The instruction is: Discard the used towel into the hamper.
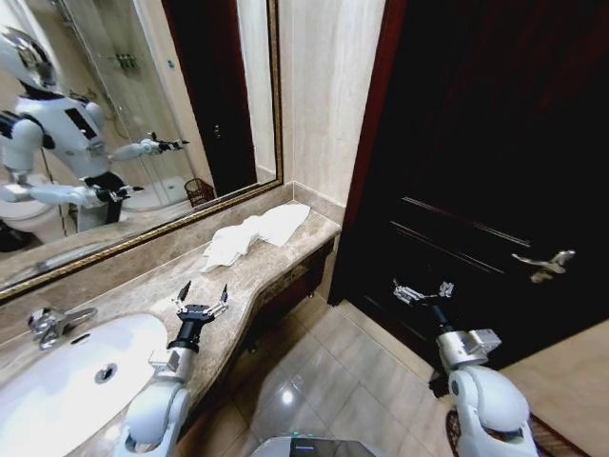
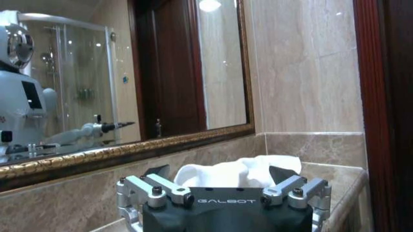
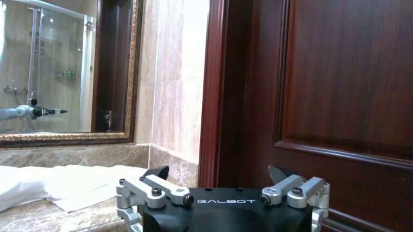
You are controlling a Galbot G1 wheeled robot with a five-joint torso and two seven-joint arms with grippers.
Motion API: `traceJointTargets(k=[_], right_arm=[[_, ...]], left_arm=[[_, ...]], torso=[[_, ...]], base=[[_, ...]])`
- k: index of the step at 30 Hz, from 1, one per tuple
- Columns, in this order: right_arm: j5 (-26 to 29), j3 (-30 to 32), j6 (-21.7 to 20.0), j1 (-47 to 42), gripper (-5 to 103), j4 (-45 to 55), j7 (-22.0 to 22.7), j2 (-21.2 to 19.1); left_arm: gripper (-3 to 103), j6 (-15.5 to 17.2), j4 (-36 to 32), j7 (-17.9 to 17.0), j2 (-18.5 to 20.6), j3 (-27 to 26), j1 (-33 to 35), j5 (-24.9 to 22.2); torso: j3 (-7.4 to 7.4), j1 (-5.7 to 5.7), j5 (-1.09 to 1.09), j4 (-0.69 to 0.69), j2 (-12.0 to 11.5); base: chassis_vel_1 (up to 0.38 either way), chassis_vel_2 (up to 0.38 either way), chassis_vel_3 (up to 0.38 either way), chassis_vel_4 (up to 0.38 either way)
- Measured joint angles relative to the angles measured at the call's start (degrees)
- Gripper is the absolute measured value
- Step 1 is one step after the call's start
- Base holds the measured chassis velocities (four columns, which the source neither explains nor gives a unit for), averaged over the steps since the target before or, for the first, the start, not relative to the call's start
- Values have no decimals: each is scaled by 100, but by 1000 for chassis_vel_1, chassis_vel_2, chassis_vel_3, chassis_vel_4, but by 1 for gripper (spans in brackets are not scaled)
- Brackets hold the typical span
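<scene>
The used towel (image 1: 257, 232) lies crumpled and white on the marble counter (image 1: 285, 267), near its far end by the wall. My left gripper (image 1: 203, 295) hovers open over the counter, short of the towel, with nothing between its fingers. In the left wrist view the towel (image 2: 240, 170) sits just beyond the open gripper (image 2: 219, 178). My right gripper (image 1: 423, 288) is open and empty, held above the floor in front of the dark door. The right wrist view shows that gripper (image 3: 219, 175) and the towel (image 3: 65, 183) off to one side. A small dark wire basket, the hamper (image 1: 198, 191), appears as a reflection in the mirror.
A white sink (image 1: 57, 381) with a chrome faucet (image 1: 49, 324) is set in the counter by my left arm. The dark wooden door (image 1: 476, 143) with a lever handle (image 1: 544, 264) stands close on the right. Tiled floor (image 1: 333, 381) lies between counter and door.
</scene>
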Motion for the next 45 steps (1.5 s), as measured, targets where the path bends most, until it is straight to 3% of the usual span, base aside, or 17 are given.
traceJointTargets(k=[21,38,45], right_arm=[[-16,14,30,-84,100,50,3,64],[-51,11,76,-85,100,-5,10,83],[-64,-48,23,-39,100,-57,117,81]], left_arm=[[100,-170,0,-9,-4,-10,29,-14],[100,-110,-1,-34,-6,5,-18,-15],[100,157,-1,-432,-45,86,-64,-3]], torso=[[0,0,0,1,0],[0,1,1,-1,0],[0,0,-1,2,0]], base=[[-73,73,74,-73],[-70,69,72,-77],[-45,68,47,-60]])
